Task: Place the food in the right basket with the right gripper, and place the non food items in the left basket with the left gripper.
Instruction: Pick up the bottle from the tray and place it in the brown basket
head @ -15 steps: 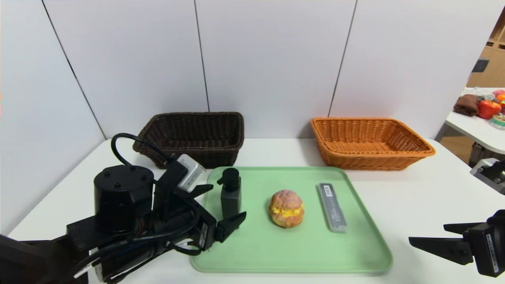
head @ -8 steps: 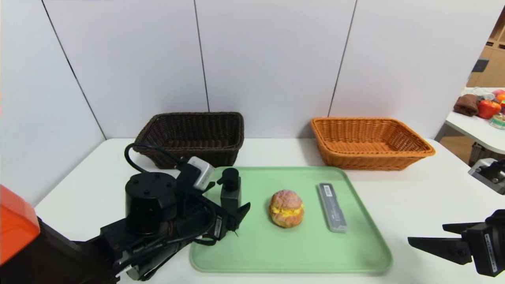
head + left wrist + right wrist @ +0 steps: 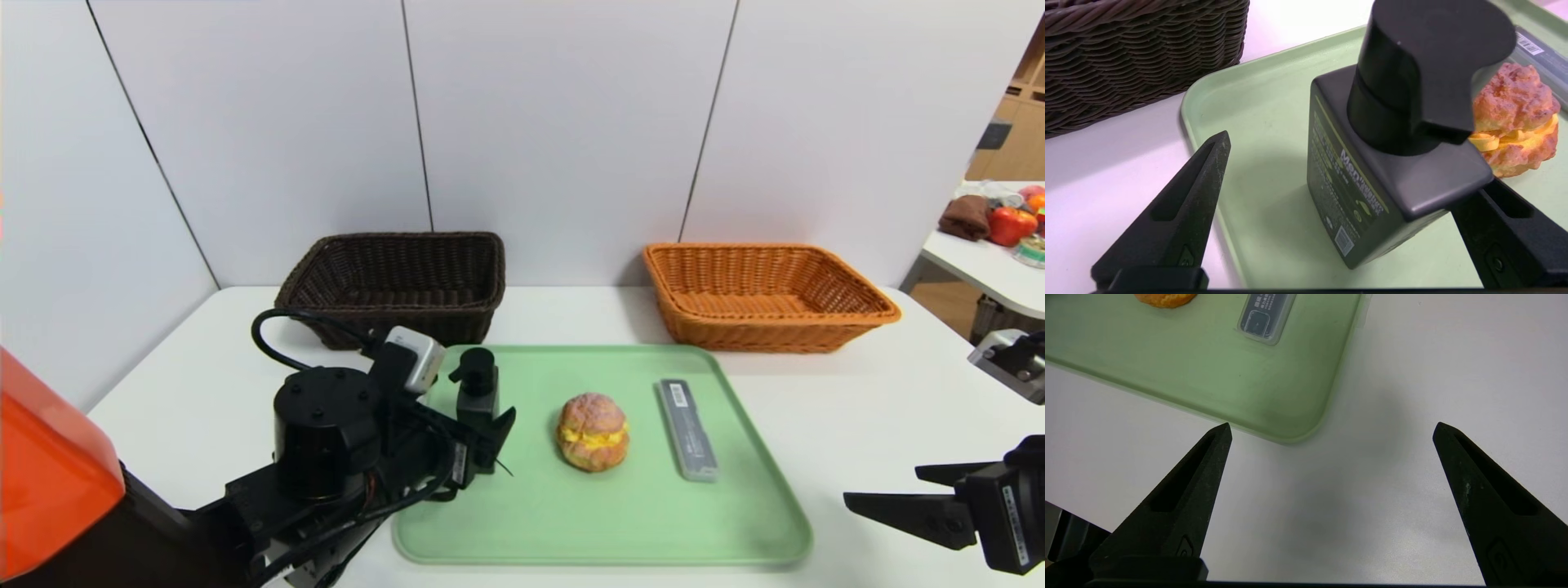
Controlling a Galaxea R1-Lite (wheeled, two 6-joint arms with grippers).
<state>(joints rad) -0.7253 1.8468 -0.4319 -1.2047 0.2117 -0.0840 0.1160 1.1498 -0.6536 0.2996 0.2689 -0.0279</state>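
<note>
— Step in hand?
— Judged to be the approach for a grasp on the first non-food item. The left gripper [image 3: 1339, 171] is at the pump bottle [image 3: 1396, 163], fingers spread wide to either side of it, no grip taken. Bottle upright on the green tray [image 3: 604, 531].
— Right gripper?
— Idle over the table [image 3: 1355, 522] beside the tray, wide open, holding nothing.
— Remaining items?
— The bun [image 3: 593, 433] and the grey case [image 3: 688, 429] lie on the tray; none of the three is sorted. The dark basket [image 3: 400, 309] stands behind the tray at the left, the orange basket [image 3: 767, 322] behind it at the right.
— Next move required?
— In my assessment: centre the bottle, close on its body, lift clear, then carry to the dark basket.
— Markings?
— Bottle label: "Men" legible, remainder uncertain; barcode beneath. The case bears a barcode sticker and pale characters, not reliably readable.
</note>
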